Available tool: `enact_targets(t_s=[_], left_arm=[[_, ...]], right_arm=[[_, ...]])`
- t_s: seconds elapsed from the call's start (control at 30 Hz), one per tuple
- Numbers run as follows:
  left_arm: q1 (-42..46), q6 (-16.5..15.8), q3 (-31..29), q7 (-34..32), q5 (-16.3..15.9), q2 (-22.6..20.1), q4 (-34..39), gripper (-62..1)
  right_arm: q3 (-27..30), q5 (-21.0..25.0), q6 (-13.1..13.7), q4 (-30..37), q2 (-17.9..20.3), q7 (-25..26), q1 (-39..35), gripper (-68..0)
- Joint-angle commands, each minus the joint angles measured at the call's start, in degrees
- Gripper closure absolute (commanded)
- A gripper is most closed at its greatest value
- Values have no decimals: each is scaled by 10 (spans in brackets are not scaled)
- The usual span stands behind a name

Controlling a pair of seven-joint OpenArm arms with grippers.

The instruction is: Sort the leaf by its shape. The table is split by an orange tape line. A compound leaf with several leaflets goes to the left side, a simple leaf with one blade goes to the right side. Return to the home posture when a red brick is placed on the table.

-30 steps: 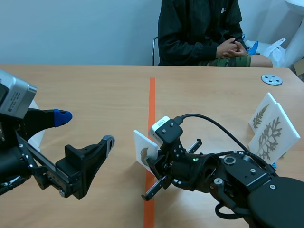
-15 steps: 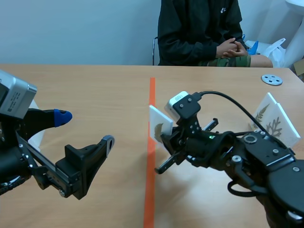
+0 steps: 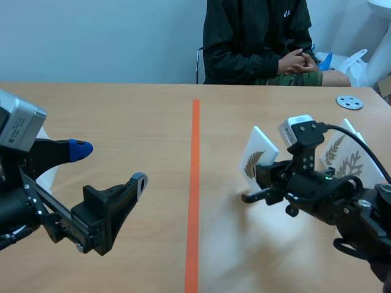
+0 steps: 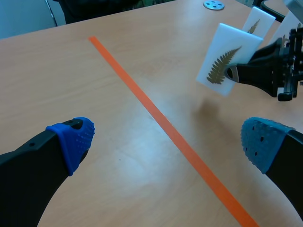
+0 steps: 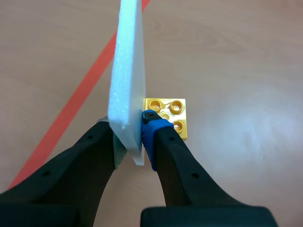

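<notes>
A white foam card (image 3: 258, 155) printed with a brown fern leaf of several leaflets hangs tilted just above the table, right of the orange tape line (image 3: 194, 183). My right gripper (image 3: 269, 177) is shut on its lower edge. In the right wrist view the card (image 5: 128, 71) stands edge-on between the fingers (image 5: 130, 130), with a yellow brick (image 5: 168, 113) fixed at its foot. My left gripper (image 3: 110, 163) stays open low on the left side, holding nothing. From the left wrist the card (image 4: 226, 66) shows far ahead, beyond the open blue pads (image 4: 71, 137).
Two more white leaf cards (image 3: 348, 162) lean at the right edge, close behind the right arm. A grey disc (image 3: 349, 102) lies at the back right. A person (image 3: 256, 36) sits across the table with hands folded. A white object (image 3: 49, 174) pokes out behind the left arm.
The right arm has carried the fern card from the tape line over to the right side of the table. The left arm has not moved.
</notes>
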Motion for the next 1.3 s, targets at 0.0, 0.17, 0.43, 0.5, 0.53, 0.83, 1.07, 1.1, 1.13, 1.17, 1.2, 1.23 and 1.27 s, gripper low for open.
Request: enact_targets(t_s=[0.0,0.17,0.43,0.5,0.53,0.83,1.07,1.1,1.13,1.17,1.2,1.23,1.27], left_arm=[[3,-2,-2,-8,-6,1,7,-623],[3,-2,-2,-8,-6,1,7,-623],[3,-2,-2,-8,-6,1,7,-623],[3,-2,-2,-8,-6,1,7,-623],[3,-2,-2,-8,-6,1,7,-623],[3,-2,-2,-8,-6,1,7,-623],[3,-2,-2,-8,-6,1,7,-623],[3,-2,-2,-8,-6,1,7,-623],[3,-2,-2,-8,-6,1,7,-623],[3,-2,-2,-8,-6,1,7,-623],[3,-2,-2,-8,-6,1,7,-623],[3,-2,-2,-8,-6,1,7,-623],[3,-2,-2,-8,-6,1,7,-623]], right_arm=[[10,4,1,11,4,9,-3,-13],[48,5,1,11,4,11,-20,-13],[58,2,0,11,2,21,-40,-13],[58,1,0,11,2,26,-43,-13],[58,1,-3,11,1,28,-45,-13],[59,-21,-24,11,1,33,-56,-13],[58,-34,-60,11,1,53,-82,-13],[58,-37,-64,11,1,55,-84,-13],[58,-40,-64,11,1,55,-85,-13],[58,-43,-64,11,1,55,-86,-13],[58,-44,-64,11,1,56,-87,-13],[58,-46,-64,11,1,57,-88,-13],[58,-47,-64,11,1,57,-88,-13]])
